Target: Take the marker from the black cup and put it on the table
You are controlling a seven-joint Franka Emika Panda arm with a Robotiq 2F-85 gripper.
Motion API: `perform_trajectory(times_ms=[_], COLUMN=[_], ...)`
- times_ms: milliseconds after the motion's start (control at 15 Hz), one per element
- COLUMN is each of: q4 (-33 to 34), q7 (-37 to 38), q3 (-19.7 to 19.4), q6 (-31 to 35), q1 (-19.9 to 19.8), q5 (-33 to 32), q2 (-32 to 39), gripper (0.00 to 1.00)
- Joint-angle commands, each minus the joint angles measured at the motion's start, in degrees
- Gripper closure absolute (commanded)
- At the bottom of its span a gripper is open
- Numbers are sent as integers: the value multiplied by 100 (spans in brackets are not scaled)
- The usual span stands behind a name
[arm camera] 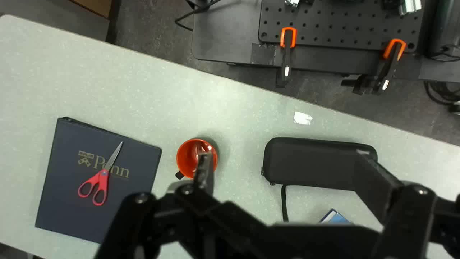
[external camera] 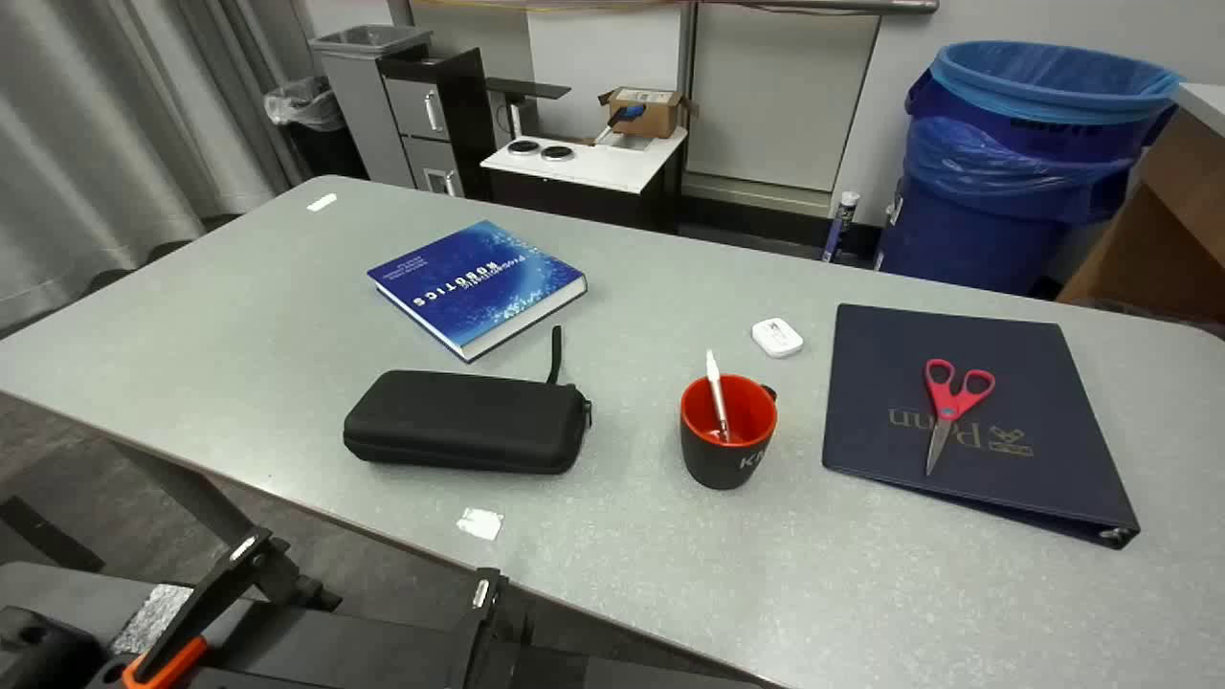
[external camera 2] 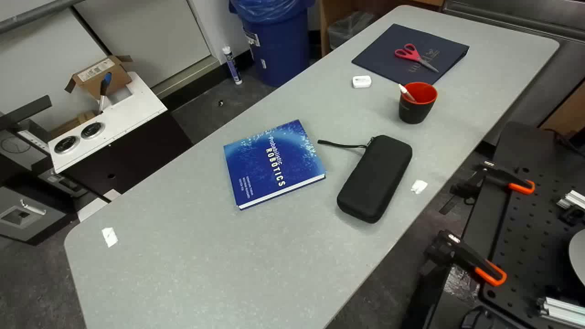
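The slim white marker (external camera: 716,390) leans inside the cup (external camera: 705,459), its upper end jutting above the rim, and the cup, black outside with pale lettering and red inside, stands upright on the light-grey, round-cornered table (external camera: 622,526).

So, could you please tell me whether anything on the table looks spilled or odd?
Nothing looks spilled: the round, red-lined black cup stands upright. Slightly odd are flat, ragged white scraps on the light-grey tabletop, one by a long edge, another near a corner, perhaps just leftovers.
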Motion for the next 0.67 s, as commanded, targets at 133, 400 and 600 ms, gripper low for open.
perform_trajectory(times_ms=[133,400,600], q4=[14,14,23], q7=[38,38,123], q3=[-67,-67,-61], q6=[-23,-23,110], q1=[90,90,87], q5=[-31,-31,-13], q2=[2,3,25], gripper=[0,0,0])
